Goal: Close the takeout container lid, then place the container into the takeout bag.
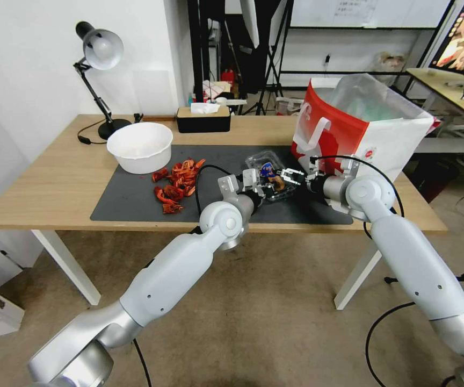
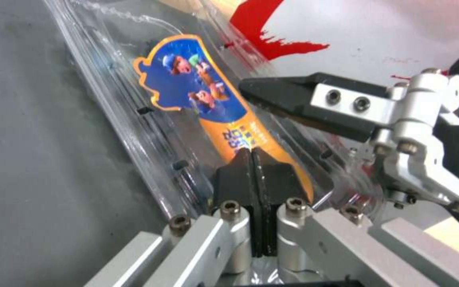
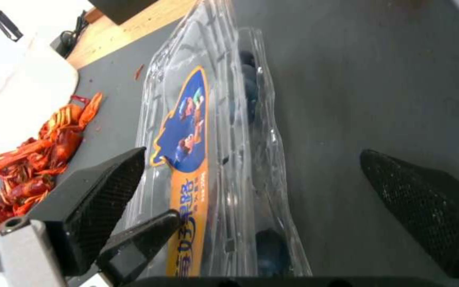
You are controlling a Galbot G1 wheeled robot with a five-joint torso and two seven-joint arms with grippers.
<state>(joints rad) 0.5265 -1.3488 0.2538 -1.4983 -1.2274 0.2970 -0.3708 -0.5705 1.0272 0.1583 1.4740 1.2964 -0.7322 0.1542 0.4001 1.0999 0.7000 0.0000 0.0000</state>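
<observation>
two pincers (image 1: 257, 185) (image 1: 291, 176), glossy clamshell (image 1: 268, 173)

The takeout container's (image 1: 269, 176) near half is hidden behind both grippers.

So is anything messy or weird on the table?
Yes. A pile of red crawfish lies loose on the dark mat, beside the white bowl rather than in it, like a spill. Also, the takeout container has both grippers at it: the left gripper presses on its lid, the right gripper is open.
</observation>
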